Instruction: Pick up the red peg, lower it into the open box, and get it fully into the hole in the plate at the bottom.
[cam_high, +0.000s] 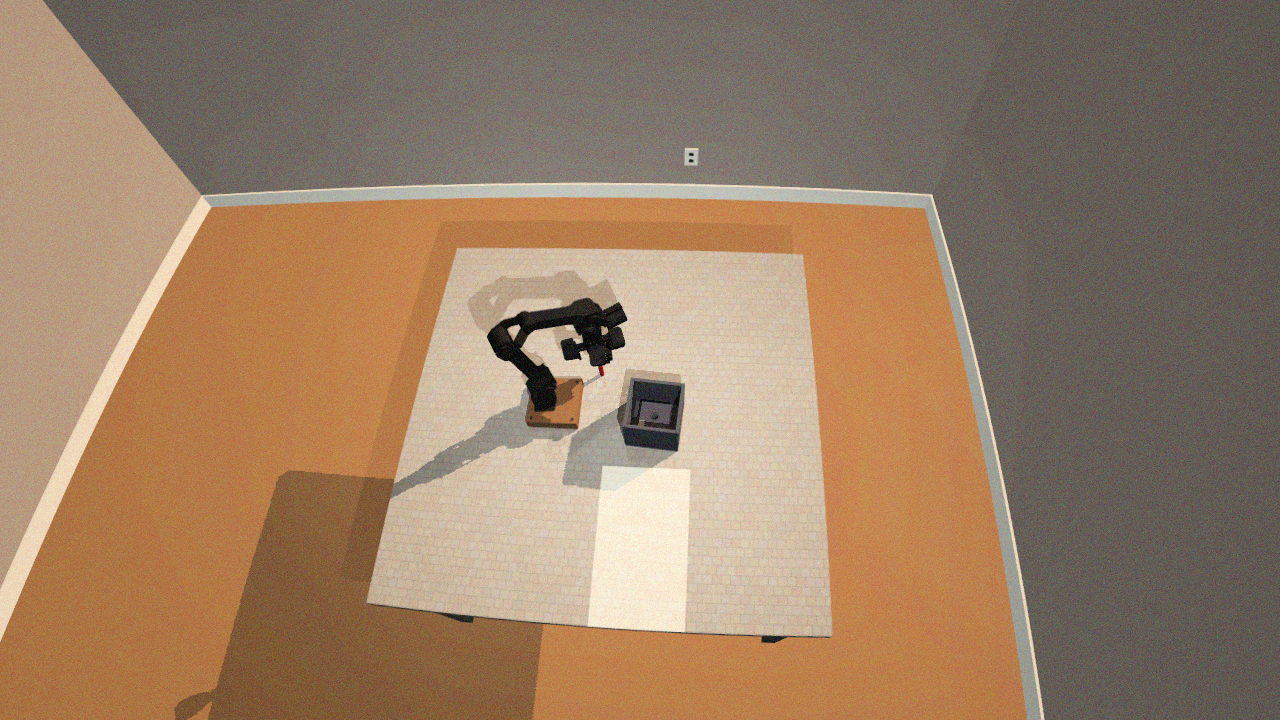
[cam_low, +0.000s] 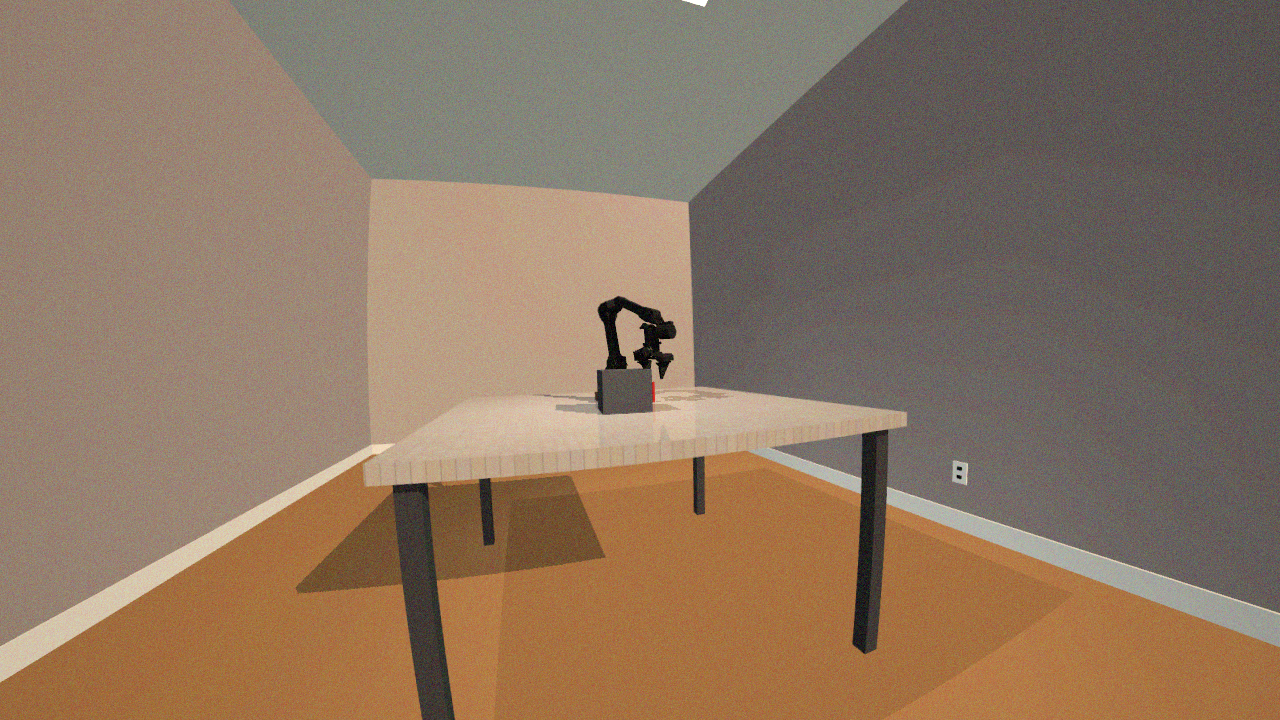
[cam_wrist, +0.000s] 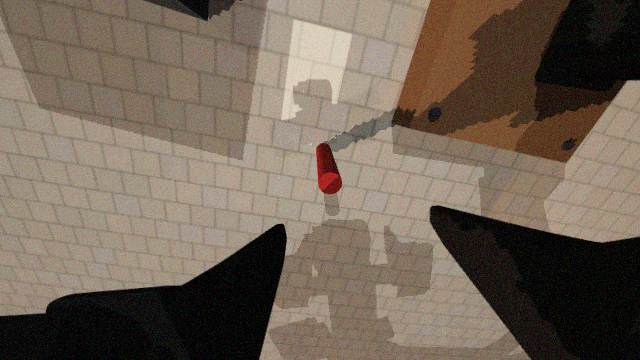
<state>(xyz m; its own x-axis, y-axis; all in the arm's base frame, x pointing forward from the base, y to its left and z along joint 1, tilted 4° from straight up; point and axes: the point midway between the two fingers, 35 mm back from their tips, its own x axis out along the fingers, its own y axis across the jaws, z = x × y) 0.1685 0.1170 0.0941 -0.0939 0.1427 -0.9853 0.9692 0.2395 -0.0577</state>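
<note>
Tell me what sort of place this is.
Likely a bare room set up as a robot test space: an arm stands on a table, with a box and a red peg nearby, and plain walls around.

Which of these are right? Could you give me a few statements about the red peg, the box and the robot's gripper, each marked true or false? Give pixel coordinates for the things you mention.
1. The red peg (cam_high: 601, 369) (cam_low: 653, 392) (cam_wrist: 327, 167) stands upright on the table (cam_high: 751, 537) (cam_low: 751, 420) (cam_wrist: 150, 200). True.
2. The gripper (cam_high: 594, 353) (cam_low: 654, 372) (cam_wrist: 356, 222) is closed around the peg. False: it is open, holding nothing.
3. The box (cam_high: 653, 438) (cam_low: 626, 391) has an open top. True.
4. The peg is inside the box. False: it stands outside it.
</note>
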